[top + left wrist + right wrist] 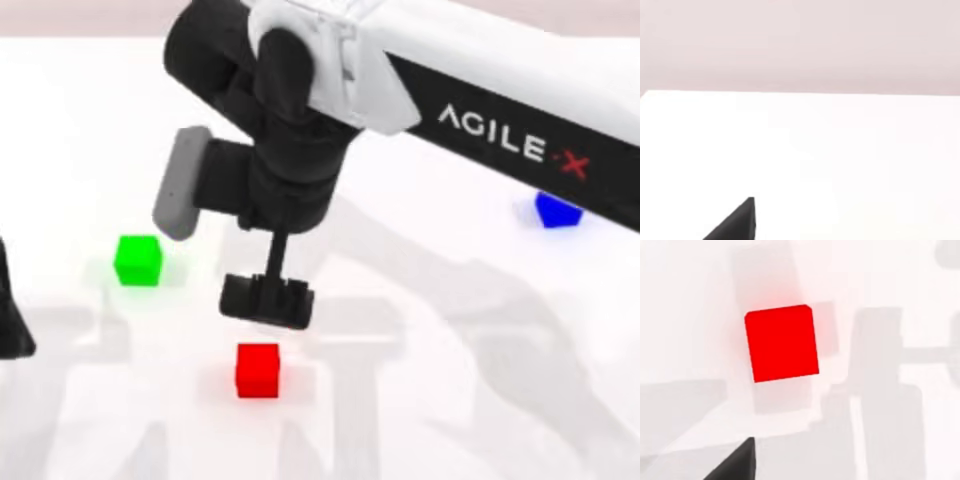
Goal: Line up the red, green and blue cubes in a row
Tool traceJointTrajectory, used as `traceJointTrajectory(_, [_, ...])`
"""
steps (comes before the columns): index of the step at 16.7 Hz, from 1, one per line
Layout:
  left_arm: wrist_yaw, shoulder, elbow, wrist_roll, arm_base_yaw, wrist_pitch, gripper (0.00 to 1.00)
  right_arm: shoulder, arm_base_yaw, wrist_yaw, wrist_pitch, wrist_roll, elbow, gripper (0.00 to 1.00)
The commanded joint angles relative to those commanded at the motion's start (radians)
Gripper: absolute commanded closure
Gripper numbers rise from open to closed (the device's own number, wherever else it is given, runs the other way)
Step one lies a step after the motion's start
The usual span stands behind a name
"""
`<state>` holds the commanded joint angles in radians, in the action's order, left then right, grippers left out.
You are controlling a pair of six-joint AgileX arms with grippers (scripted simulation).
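Note:
The red cube (258, 370) lies on the white table near the front, left of centre, and fills the middle of the right wrist view (781, 342). My right gripper (267, 303) hangs just behind and above it, open, with nothing between its fingers; one dark fingertip (741, 462) shows in its wrist view. The green cube (138, 260) sits to the left, behind the red one. The blue cube (557, 211) rests far right, partly under my right arm. My left gripper (10, 325) is parked at the left edge, open; its wrist view shows only bare table.
My right arm's white link (500, 110) stretches across the back from the upper right, casting grey shadows on the table (420, 400). A grey camera block (180, 185) juts from its wrist above the green cube.

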<state>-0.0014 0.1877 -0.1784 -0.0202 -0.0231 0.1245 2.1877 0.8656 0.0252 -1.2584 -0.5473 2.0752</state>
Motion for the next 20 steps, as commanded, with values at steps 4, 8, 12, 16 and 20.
traceJointTrajectory(4, [0.001,0.318,-0.256,-0.028,-0.035,0.175,0.00,-0.347,-0.149,0.020,0.210,0.086,-0.296,0.00])
traceJointTrajectory(8, [0.002,0.736,-0.550,-0.060,-0.077,0.388,0.00,-0.811,-0.336,0.035,0.465,0.204,-0.695,0.00])
traceJointTrajectory(12, [0.002,1.124,-0.834,-0.093,-0.117,0.603,0.00,-1.284,-0.519,0.036,0.717,0.323,-1.151,0.00])
traceJointTrajectory(16, [0.001,1.454,-1.095,-0.123,-0.152,0.792,0.00,-1.681,-0.673,0.020,0.946,0.424,-1.576,0.00])
traceJointTrajectory(20, [0.002,1.708,-1.301,-0.145,-0.179,0.928,0.00,-1.995,-0.788,-0.005,1.134,0.500,-1.894,0.00])
